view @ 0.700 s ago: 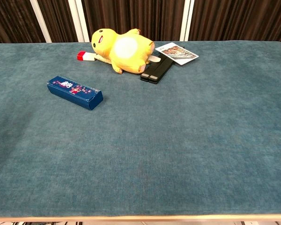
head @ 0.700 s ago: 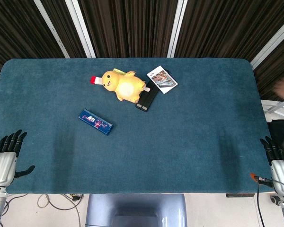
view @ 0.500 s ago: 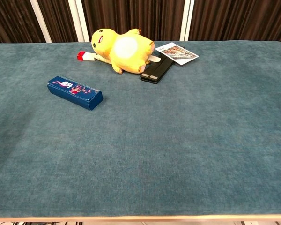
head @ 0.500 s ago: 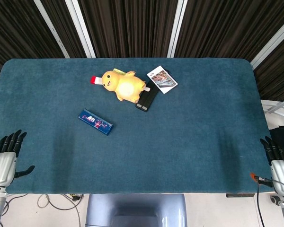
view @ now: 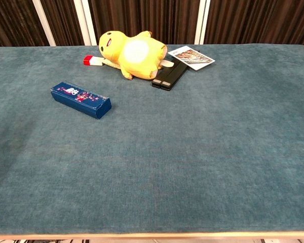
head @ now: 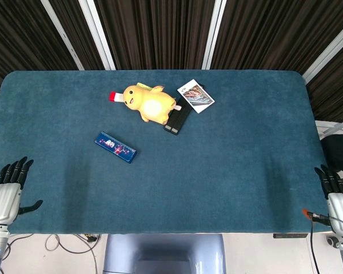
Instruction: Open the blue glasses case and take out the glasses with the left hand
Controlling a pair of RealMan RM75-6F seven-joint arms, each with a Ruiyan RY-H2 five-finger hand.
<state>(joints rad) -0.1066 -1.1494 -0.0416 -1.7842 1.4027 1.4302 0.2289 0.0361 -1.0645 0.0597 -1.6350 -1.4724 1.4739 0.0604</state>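
The long blue glasses case with its patterned lid lies closed on the teal felt-covered table, left of centre, well apart from both hands. The left hand sits at the near left corner, fingers spread and empty; the right hand rests likewise at the near right edge. A yellow plush toy lies farther back.

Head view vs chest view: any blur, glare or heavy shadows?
Head view: sharp, even light, faint dark bands on the table near each hand. Chest view: sharp; the yellow plush toy has a washed-out belly, the blue case casts little shadow.
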